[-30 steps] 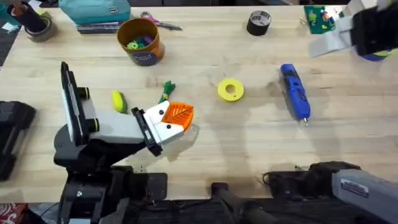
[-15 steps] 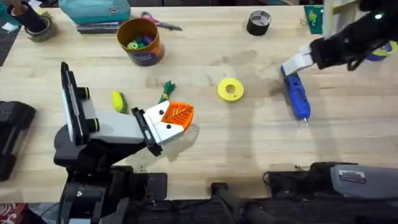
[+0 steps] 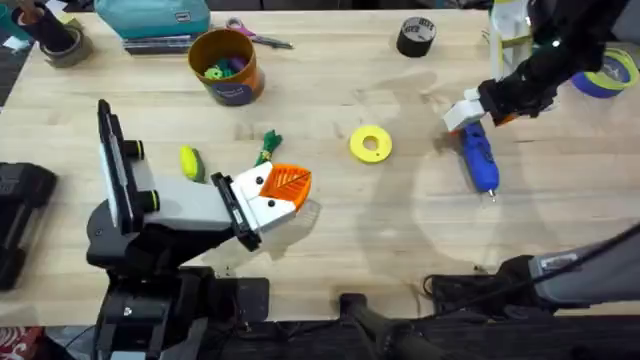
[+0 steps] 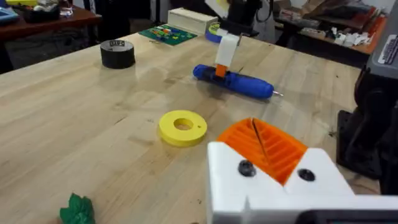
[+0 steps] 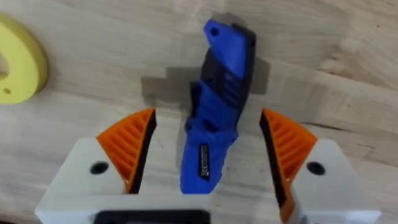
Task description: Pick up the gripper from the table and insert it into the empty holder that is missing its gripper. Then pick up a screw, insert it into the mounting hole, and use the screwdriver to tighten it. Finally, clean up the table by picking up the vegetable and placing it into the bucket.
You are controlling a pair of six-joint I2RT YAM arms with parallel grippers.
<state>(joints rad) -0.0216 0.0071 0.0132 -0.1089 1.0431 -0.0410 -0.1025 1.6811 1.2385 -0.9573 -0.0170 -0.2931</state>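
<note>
One screwdriver [image 3: 475,152] is seen lying flat on the desk [image 3: 400,230], right of centre; its long axis runs roughly away from the robot, the thin metal bit pointing toward the near edge and slightly right. The right tool [image 5: 208,149] is held open above its rear end, one orange ribbed pad [image 5: 134,146] on each side of the blue body, neither touching. One yellow flat ring [image 3: 370,143] lies to the left of it. One green vegetable [image 3: 269,145] lies near the left tool [image 3: 285,192]; whether that tool is open cannot be told. One bucket [image 3: 226,65] stands at the far left.
</note>
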